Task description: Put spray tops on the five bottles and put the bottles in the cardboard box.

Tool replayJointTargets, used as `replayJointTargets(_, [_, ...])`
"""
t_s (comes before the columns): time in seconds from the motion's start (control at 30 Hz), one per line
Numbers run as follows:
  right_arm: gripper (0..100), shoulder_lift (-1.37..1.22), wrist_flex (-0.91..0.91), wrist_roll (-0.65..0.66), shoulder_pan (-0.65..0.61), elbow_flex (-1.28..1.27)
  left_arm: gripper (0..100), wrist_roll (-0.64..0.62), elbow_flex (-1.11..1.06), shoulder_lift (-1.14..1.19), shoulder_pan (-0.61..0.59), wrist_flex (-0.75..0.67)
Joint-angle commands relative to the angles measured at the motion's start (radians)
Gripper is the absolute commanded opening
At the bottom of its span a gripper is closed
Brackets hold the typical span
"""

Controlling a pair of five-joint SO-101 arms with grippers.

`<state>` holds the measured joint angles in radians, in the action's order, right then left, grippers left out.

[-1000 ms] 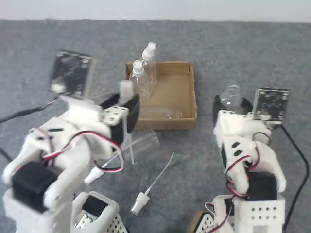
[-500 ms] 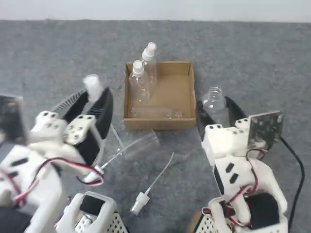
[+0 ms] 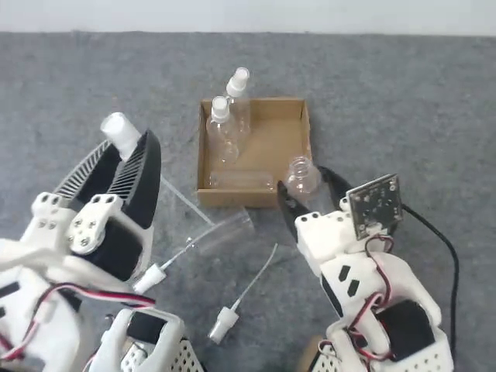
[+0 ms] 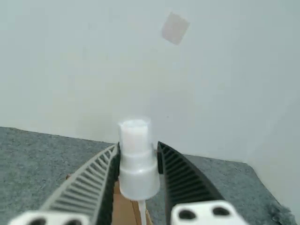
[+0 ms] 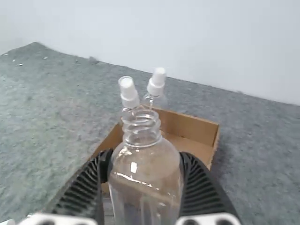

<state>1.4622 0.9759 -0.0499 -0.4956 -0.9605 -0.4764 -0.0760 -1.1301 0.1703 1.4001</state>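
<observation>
Right tool (image 5: 145, 158) snug around bottle (image 5: 145, 180)

Lay mottled grey across the surface (image 3: 403, 93), beneath a plain white wall (image 4: 70, 56). Stood flat brown as the cardboard box (image 3: 271, 147). Gleamed clear and colourless in the bottle (image 5: 145, 183) and the capped bottles (image 3: 221, 128), crowned in white. Showed the same white on the spray top (image 4: 136, 159) and the loose spray top (image 3: 223, 322). Ran black and ribbed along the left claw (image 3: 128, 143) and the right claw (image 3: 301, 181). Wore white shells on both arms (image 3: 356, 271), laced with red, black and white wires (image 3: 101, 248).
</observation>
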Motion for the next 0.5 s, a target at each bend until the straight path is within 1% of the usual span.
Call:
replayJointTargets(0.0, [0.6,0.016,-0.01,0.02,-0.058,0.014,1,-0.017,0.005,-0.009,-0.003,-0.032])
replayJointTargets(0.13, [0.6,0.015,-0.01,0.021,-0.104,0.012,1,-0.018,0.005,-0.035,-0.006,-0.04])
replayJointTargets(0.2, [0.6,0.015,-0.01,0.021,-0.127,0.012,1,-0.028,-0.004,-0.058,-0.054,-0.06])
replayJointTargets(0.33, [0.6,0.008,-0.012,0.025,-0.166,0.012,1,-0.12,-0.084,-0.132,-0.201,-0.146])
replayJointTargets(0.4, [0.6,0.007,-0.012,0.057,-0.188,0.011,1,-0.141,-0.143,-0.178,-0.233,-0.195])
replayJointTargets(0.47, [0.6,0.016,-0.036,0.097,-0.213,-0.014,1,-0.146,-0.202,-0.221,-0.233,-0.238])
